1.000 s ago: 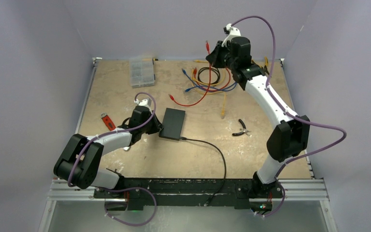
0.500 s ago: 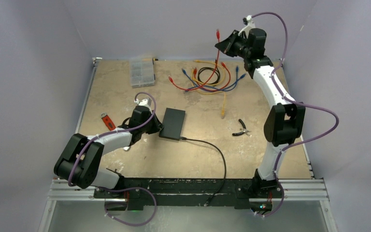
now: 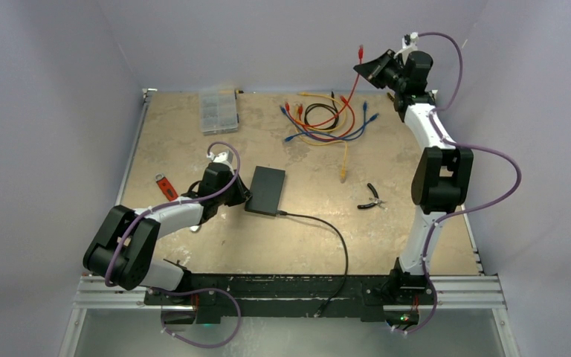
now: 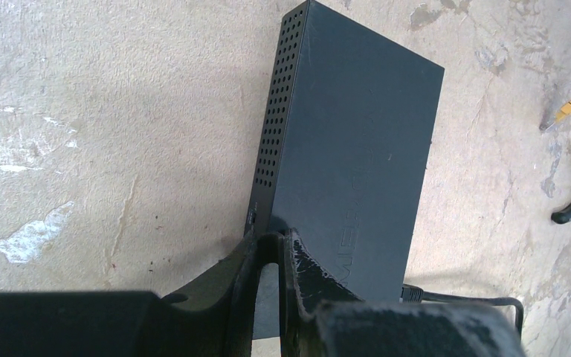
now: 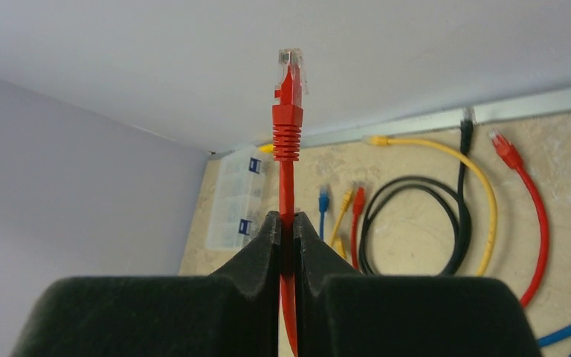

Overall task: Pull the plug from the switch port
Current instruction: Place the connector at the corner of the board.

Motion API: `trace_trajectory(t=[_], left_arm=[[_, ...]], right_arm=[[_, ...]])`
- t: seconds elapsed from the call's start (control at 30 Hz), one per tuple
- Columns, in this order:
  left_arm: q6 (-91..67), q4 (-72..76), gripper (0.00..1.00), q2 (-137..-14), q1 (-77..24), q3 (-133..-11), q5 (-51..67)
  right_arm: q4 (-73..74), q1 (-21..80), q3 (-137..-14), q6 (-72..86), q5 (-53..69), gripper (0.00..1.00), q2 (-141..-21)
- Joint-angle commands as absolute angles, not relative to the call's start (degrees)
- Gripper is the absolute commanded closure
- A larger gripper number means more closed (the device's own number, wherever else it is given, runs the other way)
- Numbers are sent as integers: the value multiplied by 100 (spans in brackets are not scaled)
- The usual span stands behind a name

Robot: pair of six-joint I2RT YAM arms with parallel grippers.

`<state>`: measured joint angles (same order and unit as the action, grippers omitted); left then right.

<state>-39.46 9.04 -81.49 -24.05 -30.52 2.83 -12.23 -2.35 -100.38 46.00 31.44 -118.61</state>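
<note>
The switch (image 3: 266,190) is a flat black box lying mid-table, with a vented side (image 4: 271,126) showing in the left wrist view. My left gripper (image 3: 244,197) is shut on its near left corner (image 4: 273,245), one finger on the side and one on the top. My right gripper (image 3: 358,68) hangs high over the back right of the table. It is shut on a red cable (image 5: 288,219) just below the plug (image 5: 291,67), whose clear tip (image 3: 360,50) points upward, away from the switch.
A black lead (image 3: 327,223) is plugged into the switch's near edge and runs to the table front. Loose coloured cables (image 3: 327,119) lie at the back, with a clear compartment box (image 3: 218,110), black pliers (image 3: 372,199), a red tool (image 3: 166,186) and a yellow cable (image 3: 343,163).
My right arm has swung back and to the right with the red cable, dragging its loose length across the pile. The left arm and switch have not moved.
</note>
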Motion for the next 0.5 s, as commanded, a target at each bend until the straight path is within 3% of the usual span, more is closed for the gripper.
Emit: trace_trajectory(t=[0.0, 0.27, 0.37, 0.47], left_arm=[[-3711, -161, 90, -8517, -2443, -2760, 290], [-3710, -165, 90, -8508, -2439, -2752, 299], [-3710, -160, 90, -8508, -2439, -2752, 290], [-3703, -163, 90, -8508, -2443, -2755, 299]], right_arm=[[-1744, -286, -9906, 4944, 3570, 100, -12105], [-1816, -355, -9774, 4976, 3482, 99, -12392], [-1822, -390, -9709, 4952, 3438, 90, -12392], [-1803, -421, -9665, 4901, 3420, 73, -12381]])
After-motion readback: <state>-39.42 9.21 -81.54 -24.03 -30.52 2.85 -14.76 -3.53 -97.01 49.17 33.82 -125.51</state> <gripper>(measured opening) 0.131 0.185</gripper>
